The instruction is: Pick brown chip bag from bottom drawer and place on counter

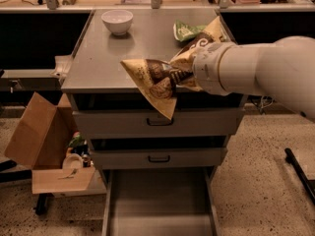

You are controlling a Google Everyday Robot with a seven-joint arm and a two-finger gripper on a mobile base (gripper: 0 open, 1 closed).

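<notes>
The brown chip bag (155,82) hangs in the air over the front edge of the counter (108,58), tilted, with one corner pointing down in front of the top drawer. My gripper (181,75) is shut on the bag's right part, at the end of the white arm that reaches in from the right. The bottom drawer (160,205) stands pulled open below, and its grey floor shows nothing in it.
A white bowl (117,21) and a green chip bag (186,31) sit at the back of the counter. Two closed drawers with black handles (160,122) are under the top. An open cardboard box (34,136) stands on the floor at the left.
</notes>
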